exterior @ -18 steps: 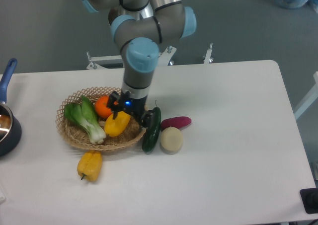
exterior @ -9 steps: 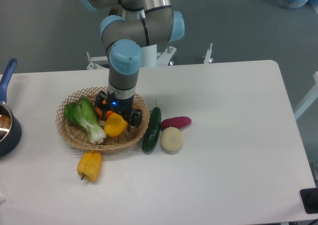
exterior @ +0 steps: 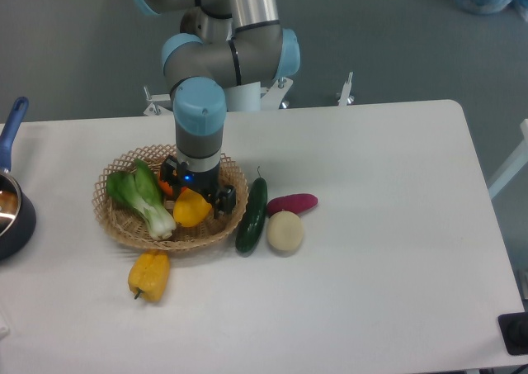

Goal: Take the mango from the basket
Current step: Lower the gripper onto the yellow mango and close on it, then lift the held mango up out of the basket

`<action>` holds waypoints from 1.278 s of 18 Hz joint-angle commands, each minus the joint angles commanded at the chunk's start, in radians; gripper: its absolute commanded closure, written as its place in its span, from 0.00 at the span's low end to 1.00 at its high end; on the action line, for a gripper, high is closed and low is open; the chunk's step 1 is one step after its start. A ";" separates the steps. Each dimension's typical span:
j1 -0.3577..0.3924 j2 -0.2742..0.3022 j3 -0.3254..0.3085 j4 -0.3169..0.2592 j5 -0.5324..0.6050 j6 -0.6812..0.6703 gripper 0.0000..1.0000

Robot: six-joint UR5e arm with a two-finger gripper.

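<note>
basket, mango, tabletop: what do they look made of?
Basket: light tan woven wicker, matte, with an open weave and looped rim visible. Mango: smooth yellow-orange skin with a slight sheen; real fruit or plastic replica, cannot tell. Tabletop: flat white surface, even and low-gloss, probably laminate or painted board.

Mango (exterior: 191,208): smooth yellow-orange oval, lying in the basket (exterior: 115,221), partly covered from above by the gripper (exterior: 196,194); its visible end sticks out just left of and below the fingers. Basket: shallow round tan wicker with a looped rim, sitting flat under the fingers and spreading mostly to their left.
</note>
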 joint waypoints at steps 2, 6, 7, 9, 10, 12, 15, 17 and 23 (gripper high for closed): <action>-0.021 -0.018 0.003 0.000 0.057 -0.005 0.00; -0.031 -0.017 0.015 0.000 0.083 -0.048 0.25; -0.032 -0.019 0.026 -0.002 0.078 -0.052 0.35; -0.032 -0.020 0.038 -0.002 0.075 -0.077 0.56; -0.031 -0.020 0.040 -0.002 0.074 -0.077 0.68; -0.029 -0.020 0.041 -0.002 0.049 -0.077 0.78; -0.022 -0.017 0.063 -0.003 0.005 -0.075 0.78; -0.012 -0.014 0.074 -0.011 -0.004 -0.077 0.78; 0.096 0.021 0.093 -0.014 -0.056 -0.068 0.79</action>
